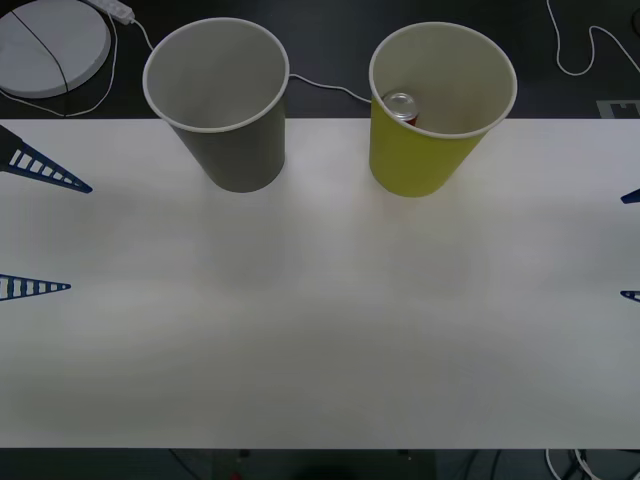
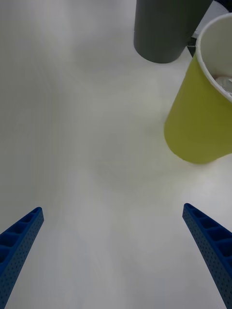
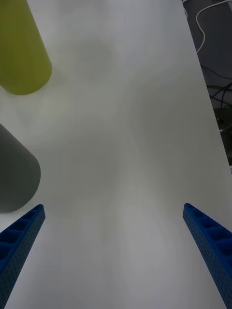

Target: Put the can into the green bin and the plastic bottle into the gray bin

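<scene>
Two big paper cups stand side by side: the small red can point(image 1: 401, 107) sits inside the yellow-green bin point(image 1: 425, 150), beside the gray bin point(image 1: 235, 140). Left gripper point(image 1: 35, 228) and right gripper point(image 1: 630, 245) hover wide apart, holding nothing, at the white table's point(image 1: 320, 330) edges.

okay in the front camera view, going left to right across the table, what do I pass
Left tool, open at the table's left edge → gray bin → green bin with the can inside it → right tool, open at the right edge.
</scene>
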Tool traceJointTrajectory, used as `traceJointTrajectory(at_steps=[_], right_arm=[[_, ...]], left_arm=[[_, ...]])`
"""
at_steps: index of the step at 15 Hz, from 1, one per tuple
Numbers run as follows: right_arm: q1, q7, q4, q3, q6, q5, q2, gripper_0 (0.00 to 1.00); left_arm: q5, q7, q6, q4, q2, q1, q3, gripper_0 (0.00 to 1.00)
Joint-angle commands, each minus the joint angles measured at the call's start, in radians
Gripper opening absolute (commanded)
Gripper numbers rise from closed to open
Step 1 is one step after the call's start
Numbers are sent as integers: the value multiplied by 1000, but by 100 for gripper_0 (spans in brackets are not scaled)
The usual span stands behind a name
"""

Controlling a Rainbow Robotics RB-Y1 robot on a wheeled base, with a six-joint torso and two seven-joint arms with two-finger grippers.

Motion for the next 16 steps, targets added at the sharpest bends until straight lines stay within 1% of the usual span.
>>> traceJointTrajectory(at_steps=[1, 3, 5, 9, 12, 16], right_arm=[[10, 76, 70, -9, -17, -21, -1, 100], [10, 84, 112, -34, -55, -20, -8, 100], [10, 96, 147, -40, -80, -20, -32, 100], [19, 144, 222, -41, -87, -37, -67, 100], [28, 173, 230, -49, -87, -41, -67, 100], [28, 214, 230, -35, -87, -92, -66, 100]], left_arm=[[0, 0, 0, 0, 0, 0, 0, 100], [0, 0, 0, 0, 0, 0, 0, 100], [0, 0, 0, 0, 0, 0, 0, 100], [0, 0, 0, 0, 0, 0, 0, 100], [0, 0, 0, 0, 0, 0, 0, 100], [0, 0, 0, 0, 0, 0, 0, 100]])
